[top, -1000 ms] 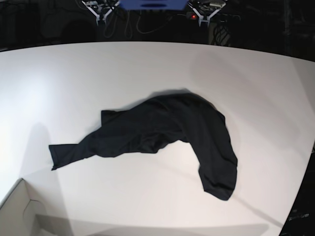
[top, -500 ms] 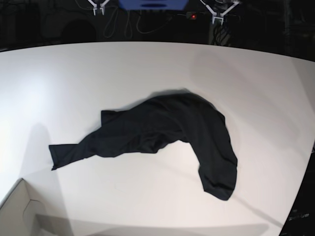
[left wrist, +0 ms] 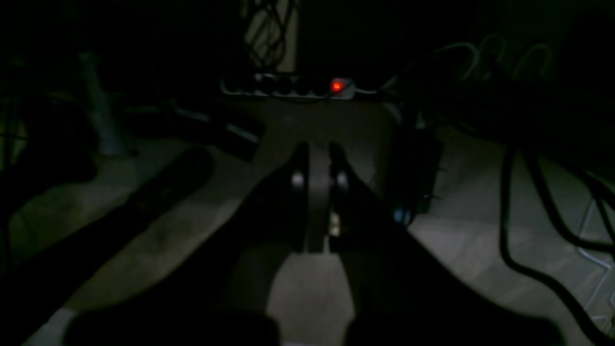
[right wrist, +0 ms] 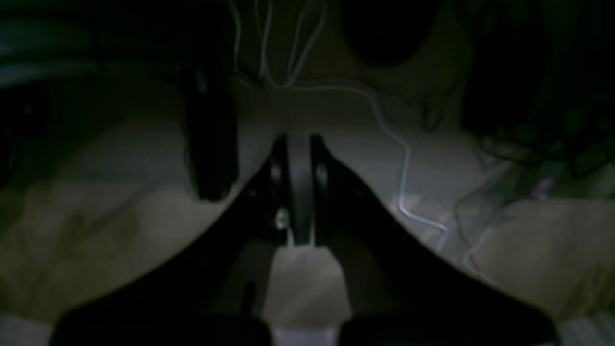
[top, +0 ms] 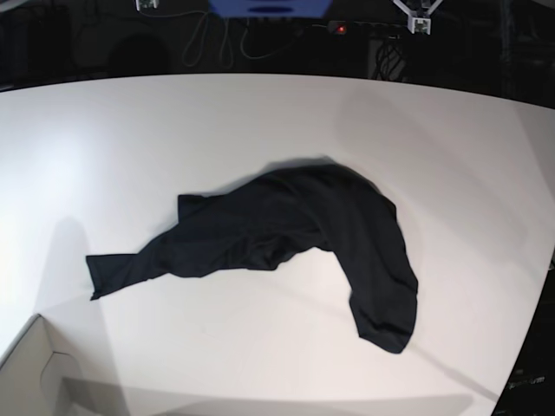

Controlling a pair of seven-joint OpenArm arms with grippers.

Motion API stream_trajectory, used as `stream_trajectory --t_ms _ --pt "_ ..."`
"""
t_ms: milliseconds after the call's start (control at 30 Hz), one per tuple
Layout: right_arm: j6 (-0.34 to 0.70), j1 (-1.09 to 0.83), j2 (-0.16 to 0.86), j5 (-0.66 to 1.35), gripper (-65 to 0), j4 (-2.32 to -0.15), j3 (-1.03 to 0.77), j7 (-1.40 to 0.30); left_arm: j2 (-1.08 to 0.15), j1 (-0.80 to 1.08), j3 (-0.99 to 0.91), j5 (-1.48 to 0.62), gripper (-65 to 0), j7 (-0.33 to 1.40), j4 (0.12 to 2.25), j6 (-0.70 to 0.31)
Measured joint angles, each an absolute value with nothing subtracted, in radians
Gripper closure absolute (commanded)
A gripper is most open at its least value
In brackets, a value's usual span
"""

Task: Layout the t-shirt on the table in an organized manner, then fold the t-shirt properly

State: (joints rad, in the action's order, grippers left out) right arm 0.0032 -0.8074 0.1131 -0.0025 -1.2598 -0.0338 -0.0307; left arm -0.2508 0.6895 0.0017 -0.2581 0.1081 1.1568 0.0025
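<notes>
The black t-shirt (top: 286, 234) lies crumpled on the white table (top: 260, 113), one part stretched toward the front left and another bunched at the front right. Both grippers are far behind the table, at the top edge of the base view. There only the white tip of my left gripper (top: 416, 21) shows at the right, and a sliver of my right gripper (top: 146, 4) at the left. In the wrist views my left gripper (left wrist: 314, 154) and right gripper (right wrist: 299, 142) hang shut over the dark floor, holding nothing. Neither touches the shirt.
A pale cardboard box corner (top: 35, 373) sits at the table's front left. Behind the table are a blue object (top: 269, 7), a power strip with a red light (left wrist: 336, 86) and loose cables (right wrist: 384, 129) on the floor.
Both grippers have drawn up and outward toward the top edge of the base view. The t-shirt has not moved.
</notes>
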Motion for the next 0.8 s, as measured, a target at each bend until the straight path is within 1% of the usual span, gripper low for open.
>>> stream_trajectory --t_ms 100,267,367,433,500,567,600,700,800 --pt "0.004 -0.868 0.116 -0.001 0.0 -1.384 -0.078 -0.024 -0.265 0.759 0.002 -0.266 -0.2 0.109 1.291 0.001" --pt "0.004 -0.95 0.115 -0.001 0.0 -1.582 -0.084 -0.031 -0.286 0.861 0.0 -0.27 -0.1 0.111 1.53 0.005" --pt "0.004 -0.972 0.113 -0.002 0.0 -1.681 -0.093 -0.028 -0.285 0.895 -0.006 -0.266 -0.1 0.12 1.631 0.0" --pt "0.004 -0.976 0.11 -0.001 0.0 -1.736 -0.097 -0.028 -0.282 0.915 -0.046 -0.266 -0.1 0.115 1.692 -0.003" --pt "0.004 -0.975 0.102 -0.001 0.0 -1.785 -0.097 -0.058 -0.281 0.922 -0.087 -0.266 -0.1 0.115 1.735 0.001" --pt "0.004 -0.97 0.101 -0.002 0.0 -1.847 -0.094 -0.13 -0.282 0.921 -0.109 -0.267 -0.1 0.115 1.77 0.004" --pt "0.003 -0.958 0.091 -0.004 0.0 -1.885 -0.095 -0.196 -0.28 0.922 -0.119 -0.27 -0.2 0.121 1.789 -0.002" --pt "0.007 -0.907 0.046 0.003 0.0 -1.998 -0.095 -0.281 -0.281 0.927 -0.166 -0.271 -0.4 0.123 1.851 -0.002" --pt "0.007 -0.849 0.03 0.002 0.0 -2.021 -0.095 -0.301 -0.282 0.925 -0.179 -0.271 -0.4 0.121 1.899 0.001"
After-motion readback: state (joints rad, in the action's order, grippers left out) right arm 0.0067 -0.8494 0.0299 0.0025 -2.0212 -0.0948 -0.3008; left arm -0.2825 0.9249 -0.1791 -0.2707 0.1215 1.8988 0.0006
